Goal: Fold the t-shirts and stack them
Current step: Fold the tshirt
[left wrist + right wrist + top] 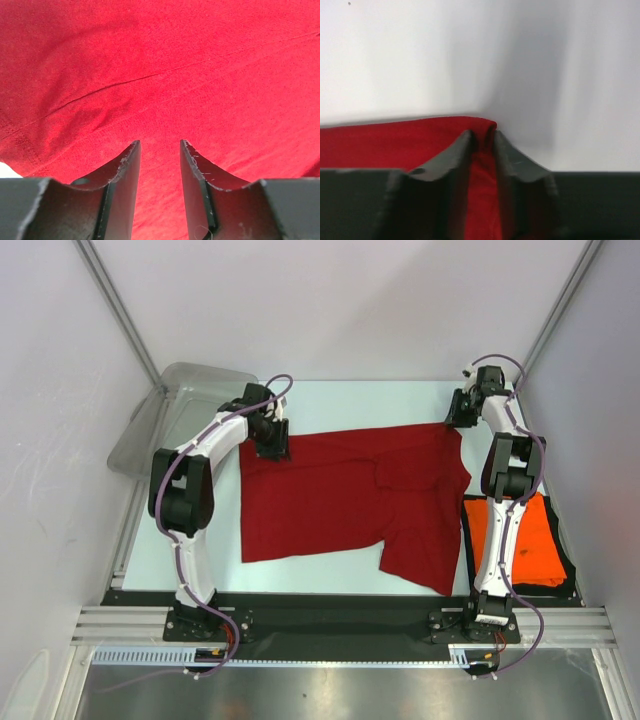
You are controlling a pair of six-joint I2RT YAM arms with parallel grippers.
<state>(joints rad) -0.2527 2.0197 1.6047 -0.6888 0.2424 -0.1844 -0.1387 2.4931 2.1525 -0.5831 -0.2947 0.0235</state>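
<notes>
nearest, at the right side of the pale flat table top (340,400), a bright orange cloth t-shirt (545,540) is seen lying in a flat rectangle, partly hidden behind the right arm. beyond and to its left, a dark red cloth t-shirt (330,500) is spread across the middle of the table, with one part doubled over near its right side; its right edge lies just beside the orange one. the far left corner of the dark red shirt is covered by the left gripper (272,440); in the left wrist view its black fingers (125,170) are held apart over smooth red cloth, with none of it pinched between them, and whether the tips touch the cloth cannot be told. the far right corner of the same shirt is met by the right gripper (458,415); in the right wrist view its fingers (455,155) are drawn close together with a ridge of red cloth clamped between them. farthest back, at the left corner, a translucent grey plastic tub (190,400) is set, apart from both shirts.
</notes>
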